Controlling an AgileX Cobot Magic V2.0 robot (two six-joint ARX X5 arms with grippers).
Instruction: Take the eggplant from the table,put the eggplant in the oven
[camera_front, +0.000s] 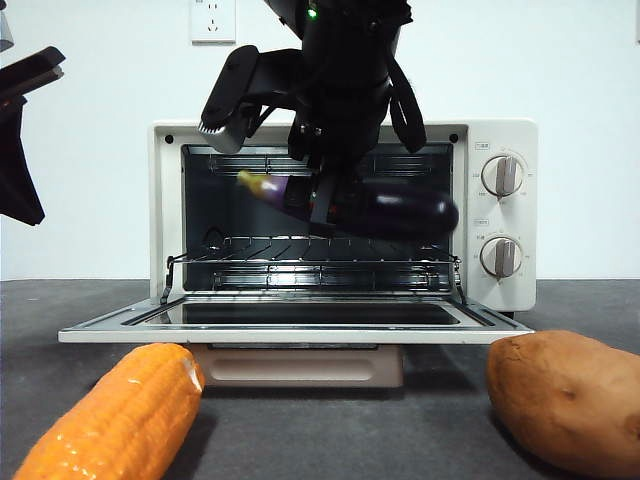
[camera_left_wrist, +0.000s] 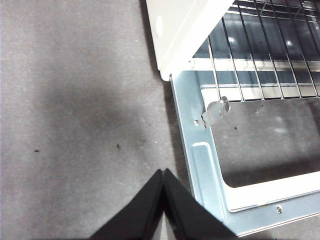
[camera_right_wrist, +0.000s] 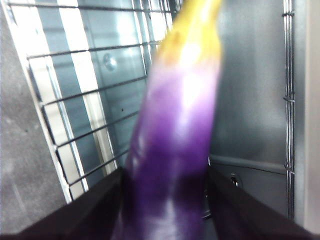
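The dark purple eggplant (camera_front: 385, 208) hangs crosswise in the mouth of the cream-white oven (camera_front: 500, 140), above its wire rack (camera_front: 310, 262). My right gripper (camera_front: 322, 200) comes down from above and is opening around the eggplant's middle; in the right wrist view the eggplant (camera_right_wrist: 175, 145) fills the gap between the jaws, yellowish stem tip pointing into the oven. The oven door (camera_front: 290, 322) lies open and flat. My left gripper (camera_left_wrist: 163, 176) is shut and empty, hovering over the grey table (camera_left_wrist: 75, 125) beside the door's corner (camera_left_wrist: 200, 165).
An orange corn cob (camera_front: 115, 420) lies on the table in front of the oven at the left. A brown sweet potato (camera_front: 565, 395) lies at the right front. The waiting left arm (camera_front: 20, 120) shows at the upper left edge.
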